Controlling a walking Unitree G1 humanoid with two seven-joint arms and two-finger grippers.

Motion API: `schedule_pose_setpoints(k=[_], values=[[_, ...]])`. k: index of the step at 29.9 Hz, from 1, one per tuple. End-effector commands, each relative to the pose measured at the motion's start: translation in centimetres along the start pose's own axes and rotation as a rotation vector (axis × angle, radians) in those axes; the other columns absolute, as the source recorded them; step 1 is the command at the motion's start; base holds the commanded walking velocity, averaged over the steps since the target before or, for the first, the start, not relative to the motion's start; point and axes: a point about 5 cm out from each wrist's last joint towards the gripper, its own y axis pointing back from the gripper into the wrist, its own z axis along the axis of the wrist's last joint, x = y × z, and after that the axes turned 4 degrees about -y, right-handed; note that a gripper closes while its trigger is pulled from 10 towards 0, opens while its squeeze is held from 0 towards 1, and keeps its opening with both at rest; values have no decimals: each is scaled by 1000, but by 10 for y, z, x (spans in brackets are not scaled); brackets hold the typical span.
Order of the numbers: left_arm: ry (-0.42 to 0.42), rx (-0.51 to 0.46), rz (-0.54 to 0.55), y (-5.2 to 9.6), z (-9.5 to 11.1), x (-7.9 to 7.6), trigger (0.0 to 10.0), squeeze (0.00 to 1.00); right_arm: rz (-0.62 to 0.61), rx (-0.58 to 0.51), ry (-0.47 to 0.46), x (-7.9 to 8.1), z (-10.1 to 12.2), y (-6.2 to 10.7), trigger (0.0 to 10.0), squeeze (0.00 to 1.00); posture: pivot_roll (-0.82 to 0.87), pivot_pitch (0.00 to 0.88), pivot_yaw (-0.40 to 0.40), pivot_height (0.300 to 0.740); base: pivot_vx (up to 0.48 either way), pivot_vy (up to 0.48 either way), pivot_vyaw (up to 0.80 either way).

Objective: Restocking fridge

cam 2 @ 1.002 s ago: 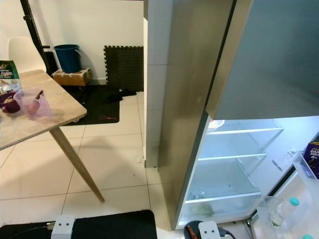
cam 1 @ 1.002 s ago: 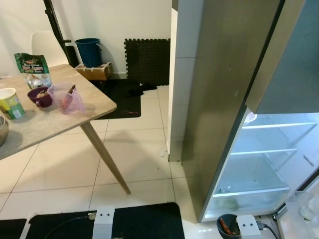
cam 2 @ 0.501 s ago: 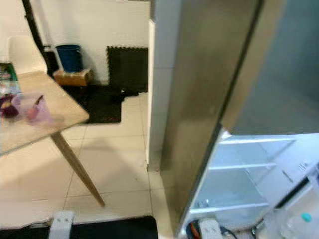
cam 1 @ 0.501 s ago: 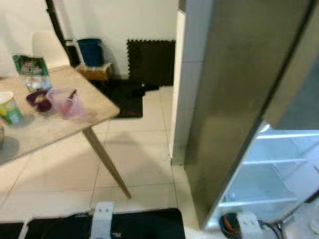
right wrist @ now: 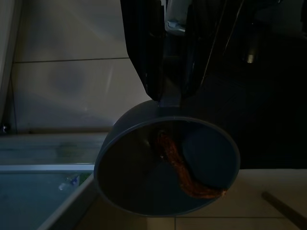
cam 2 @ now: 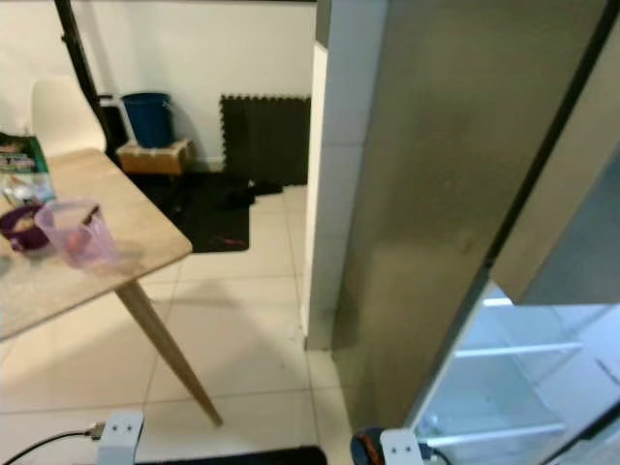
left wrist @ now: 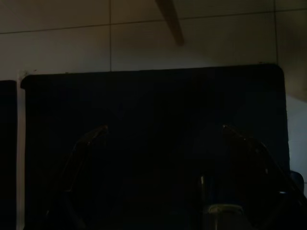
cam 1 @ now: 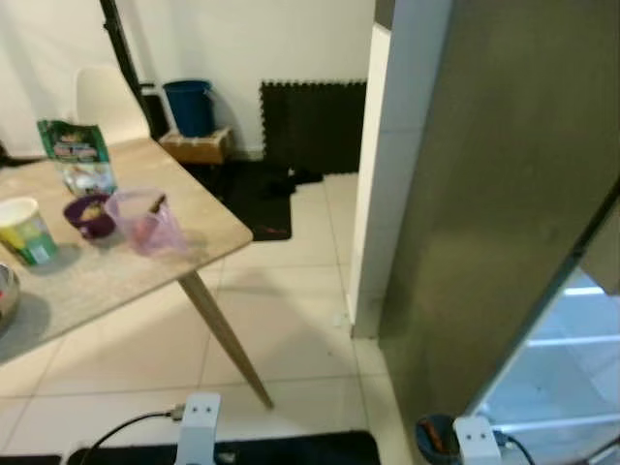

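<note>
The open fridge (cam 1: 484,223) stands on my right, its steel side facing me and its lit white shelves (cam 2: 513,387) low at the right edge. My right gripper (right wrist: 165,98) hangs low in front of it, shut on the handle of a dark blue-grey bowl (right wrist: 144,177) holding a reddish-brown piece of food (right wrist: 184,179); the same bowl (cam 1: 431,438) peeks in at the bottom of the left eye view. My left gripper (left wrist: 163,136) hangs open in shade over a black mat. On the wooden table (cam 1: 116,281) at my left are a green snack bag (cam 1: 73,155), a green cup (cam 1: 24,231), a purple bowl (cam 1: 87,213) and a pink tub (cam 1: 145,221).
A metal bowl (cam 1: 4,295) sits at the table's left edge. A white chair (cam 1: 102,97), blue bucket (cam 1: 189,105), wooden box (cam 1: 197,145) and black foam tiles (cam 1: 310,126) line the far wall. White floor tiles lie between table leg (cam 1: 228,339) and fridge; a black mat (cam 1: 291,450) lies underfoot.
The camera has swung to the left, so the fridge shelves have slid toward the right edge and more of the table shows. The bowl stays in my right gripper.
</note>
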Motion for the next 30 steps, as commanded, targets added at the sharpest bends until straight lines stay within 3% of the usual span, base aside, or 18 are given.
schedule_pose_setpoints(k=[1, 30], values=[[-33, 40, -5, 2, -10, 0, 10000, 0, -30, 34, -13, -8, -11, 4, 10000, 0, -55, 115, 23, 740, 0, 0, 0], [-7, 15, 18, 1, -6, 1, 10000, 0, -35, 41, -17, -9, -11, 4, 10000, 0, -50, 126, 20, 740, 0, 0, 0]])
